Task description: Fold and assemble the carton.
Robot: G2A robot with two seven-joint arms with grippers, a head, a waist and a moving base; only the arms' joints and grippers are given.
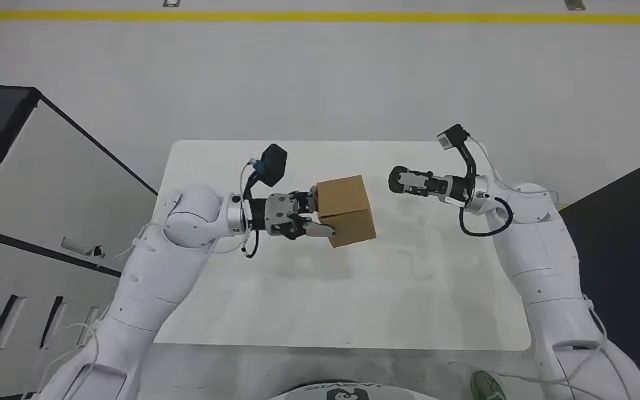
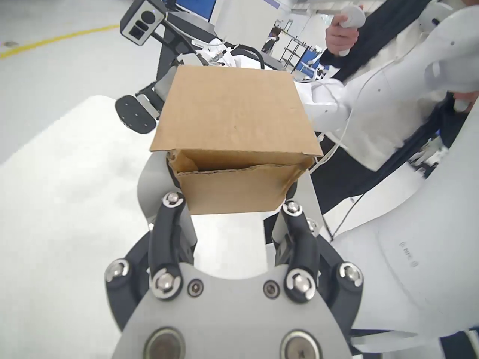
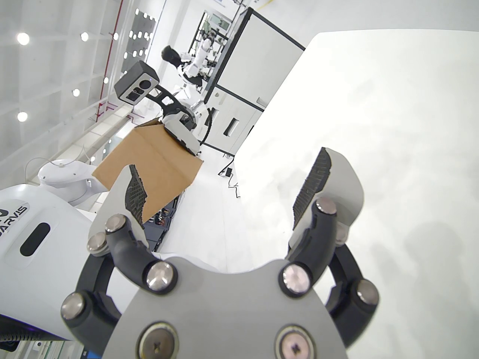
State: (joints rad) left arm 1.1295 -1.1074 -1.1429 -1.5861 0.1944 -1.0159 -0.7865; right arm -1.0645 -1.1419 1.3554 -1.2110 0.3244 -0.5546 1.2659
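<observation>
1. One brown carton [image 1: 345, 210] [image 2: 234, 113] [image 3: 149, 162] is your workpiece. It is over the middle of the white tabletop [image 1: 430, 300] [image 2: 56, 188] [image 3: 374, 113], a little toward the left arm's side. It stands in box shape, turned askew to the tabletop's edges in the top view.
2. Left wrist view: the upper panel lies flat and closed. At the end facing the camera there is a gap under that panel's edge. A flap with a ragged upper edge crosses the gap and hangs toward the wrist.
3. Your left pincer [image 1: 305, 215] [image 2: 232, 192] is pinching the carton at that flapped end, with its fingers [image 2: 149, 181] set one against each side wall.
4. The carton's underside is held clear of the tabletop.
5. Your right pincer [image 1: 398, 181] [image 3: 228, 173] is spread wide, and its ribbed pads [image 3: 316, 181] have nothing between them. It sits near the carton's opposite side, pointed at it and apart from it.
6. Surroundings: a white cabinet [image 1: 40, 180] [image 3: 239, 87] with dark edging stands off the tabletop's left side. A yellow line [image 1: 320, 16] runs across the floor beyond the far edge.
</observation>
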